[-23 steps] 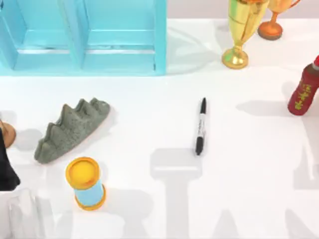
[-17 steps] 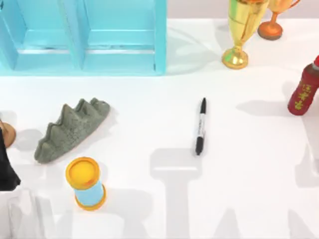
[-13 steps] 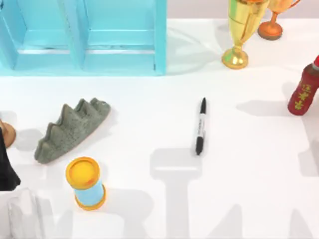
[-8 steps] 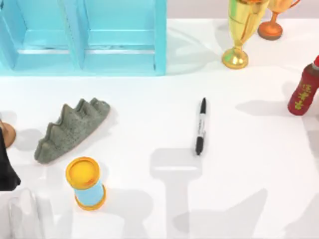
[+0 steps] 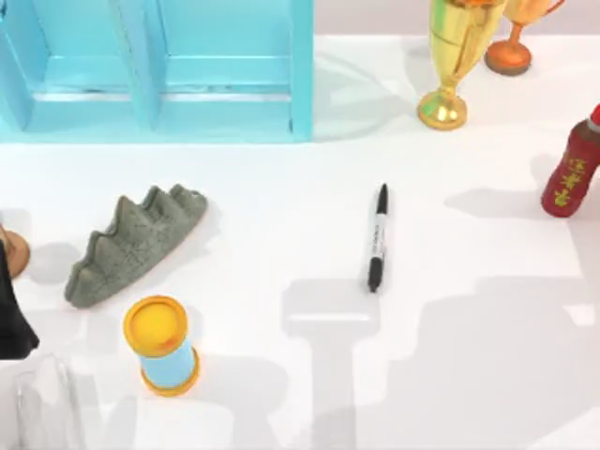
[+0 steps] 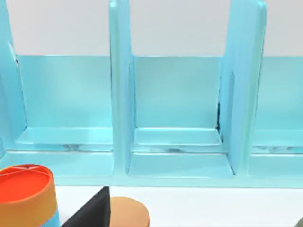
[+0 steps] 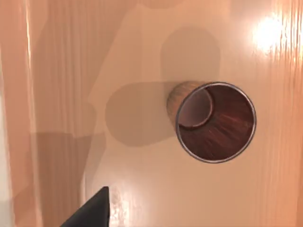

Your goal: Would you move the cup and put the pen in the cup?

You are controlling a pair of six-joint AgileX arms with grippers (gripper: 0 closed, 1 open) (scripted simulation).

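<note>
The pen (image 5: pixel 377 237) lies flat near the table's middle, black with a white band, its length running front to back. In the right wrist view the cup (image 7: pixel 222 127) stands upright on a wood-coloured surface and is seen from above, its maroon inside showing. My right gripper (image 7: pixel 94 210) hangs over that surface, apart from the cup, with one dark fingertip in sight. My left gripper (image 6: pixel 92 213) is parked at the table's left edge, facing the blue shelf.
A blue shelf (image 5: pixel 159 75) spans the back left. Gold trophies (image 5: pixel 450 56) stand at the back and a red bottle (image 5: pixel 572 173) at the right edge. A grey jagged rock (image 5: pixel 131 244) and a blue cylinder with yellow rims (image 5: pixel 161 345) sit front left.
A broad shadow has spread across the table's front right. The pen and the other objects have not moved. The left arm stays at the left edge.
</note>
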